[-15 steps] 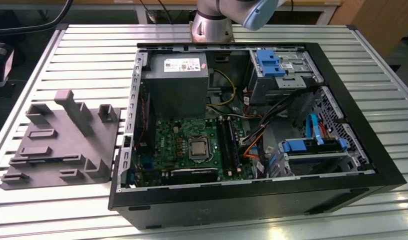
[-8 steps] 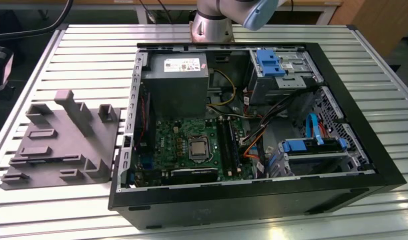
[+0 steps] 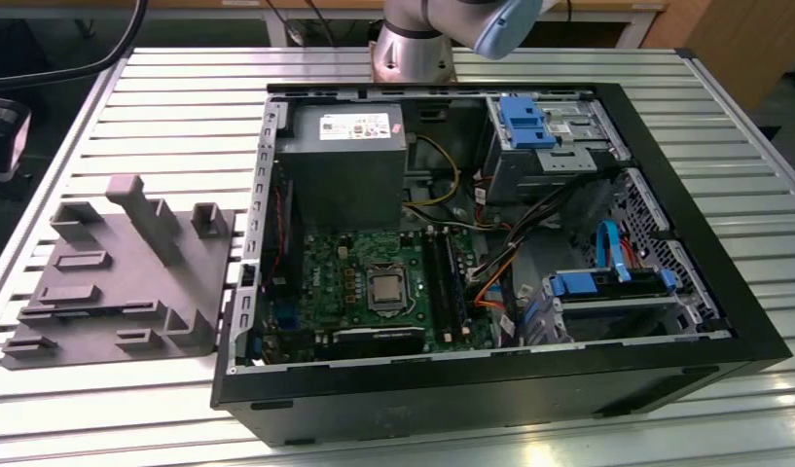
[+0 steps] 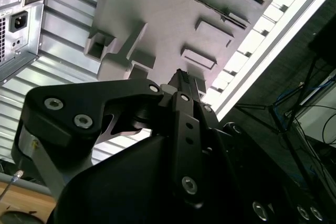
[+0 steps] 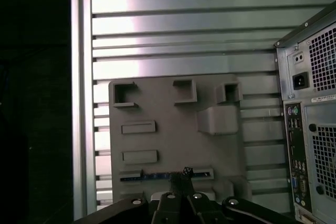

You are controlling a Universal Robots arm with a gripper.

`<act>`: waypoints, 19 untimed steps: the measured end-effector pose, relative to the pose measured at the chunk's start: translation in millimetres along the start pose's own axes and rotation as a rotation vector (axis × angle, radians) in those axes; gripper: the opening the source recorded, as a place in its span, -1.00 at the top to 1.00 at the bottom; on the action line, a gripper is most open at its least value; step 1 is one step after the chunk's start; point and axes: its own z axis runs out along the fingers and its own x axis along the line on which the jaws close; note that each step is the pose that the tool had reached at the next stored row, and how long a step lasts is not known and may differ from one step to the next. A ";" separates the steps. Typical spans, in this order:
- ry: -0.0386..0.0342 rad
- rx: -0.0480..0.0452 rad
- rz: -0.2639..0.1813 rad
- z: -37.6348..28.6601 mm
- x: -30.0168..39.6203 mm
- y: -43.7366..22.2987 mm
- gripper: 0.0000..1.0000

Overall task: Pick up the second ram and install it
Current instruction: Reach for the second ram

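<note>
1. The second ram point(image 5: 149, 177) stands on its long edge in a slot of the grey holder tray point(image 5: 173, 129). The tray lies on the slatted table point(image 3: 176, 97), just beside the open computer case point(image 3: 501, 389). My read: it is kept edge-up so you can pinch it across its flat faces.
2. The gripper point(image 5: 181, 178) hangs well above the tray. In the first wrist view it lines up over the ram's slot, so it looks staged for a straight drop.
3. The jaws are closed. The ram is seated in its slot, so it is not in the grasp.
4. The case lies on its side with the open face up and the motherboard point(image 3: 358, 263) exposed. That likely lets a stick be pressed straight down.
5. The memory sockets are too small to tell what already sits in them.
6. Judged progress: the pick has not yet begun.
</note>
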 end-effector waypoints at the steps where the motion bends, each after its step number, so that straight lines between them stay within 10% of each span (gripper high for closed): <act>1: 0.0003 0.0000 0.000 0.6 0.1 -0.1 0.79; 19: 0.0101 0.0025 0.001 13.8 1.4 -2.0 0.79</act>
